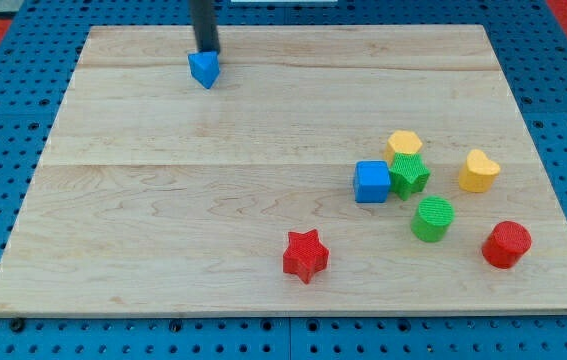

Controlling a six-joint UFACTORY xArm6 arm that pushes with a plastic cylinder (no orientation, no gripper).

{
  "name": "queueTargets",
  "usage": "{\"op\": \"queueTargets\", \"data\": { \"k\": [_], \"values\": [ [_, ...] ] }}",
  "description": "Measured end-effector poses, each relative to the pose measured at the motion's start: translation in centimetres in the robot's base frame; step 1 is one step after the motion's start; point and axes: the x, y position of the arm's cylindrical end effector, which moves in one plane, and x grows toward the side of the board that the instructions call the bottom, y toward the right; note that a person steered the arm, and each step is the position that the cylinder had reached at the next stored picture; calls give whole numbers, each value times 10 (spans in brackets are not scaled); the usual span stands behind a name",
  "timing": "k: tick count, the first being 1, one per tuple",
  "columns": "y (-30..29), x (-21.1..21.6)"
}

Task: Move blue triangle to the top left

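Observation:
The blue triangle (204, 69) lies on the wooden board (163, 200) near the view's top, left of the middle. My tip (206, 51) is at the triangle's upper edge, touching or almost touching it from the view's top. The dark rod rises straight out of the view's top.
A blue cube (371, 182), a green star (408, 175) and a yellow hexagon (404, 145) cluster at the right. A yellow heart (478, 171), a green cylinder (432, 219) and a red cylinder (506, 244) lie further right. A red star (305, 255) sits at the bottom middle.

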Motion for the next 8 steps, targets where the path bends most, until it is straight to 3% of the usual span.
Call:
{"op": "queueTargets", "data": {
  "k": [1, 3, 5, 7, 8],
  "values": [
    [28, 19],
    [-35, 25],
    [-39, 38],
    [-97, 1],
    [-58, 24]
  ]
}}
